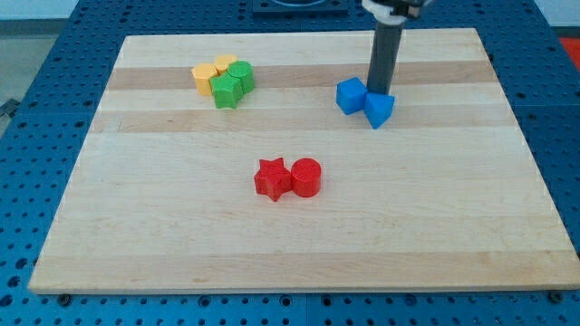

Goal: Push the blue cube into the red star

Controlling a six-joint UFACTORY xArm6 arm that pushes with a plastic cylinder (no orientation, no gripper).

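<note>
The surface (299, 244) is a pale wooden board that fills most of the frame and rests on a blue perforated bench (27, 109). No containers are present; every block lies loose on the surface.

The rod (384, 54) descends from the upper right of the frame. My tip (378, 94) sits at the upper edge of the blue pair, in the notch between the two blue blocks, and appears to touch both. This arm carries no hand: nothing opens or closes, and nothing is held. Blocks are moved by pushing only.

Block groups, largest first:

1. Upper left of the frame: a cluster of four blocks packed together. It consists of two yellow blocks (210, 74), a green cylinder (240, 74) and a green star (227, 91).
2. Upper right of the frame: the blue cube (351, 95), with a blue wedge-like block (379, 110) touching its right side.
3. Centre of the frame: the red star (271, 178), with a red cylinder (306, 177) touching its right side.

The blue cube lies well apart from the red star, above and to the right of it. The task is therefore judged not yet done. The tip's position on the far side of the cube from the star is judged suitable for a push toward the lower left. The wedge-like block may be carried along, because it touches the cube.
</note>
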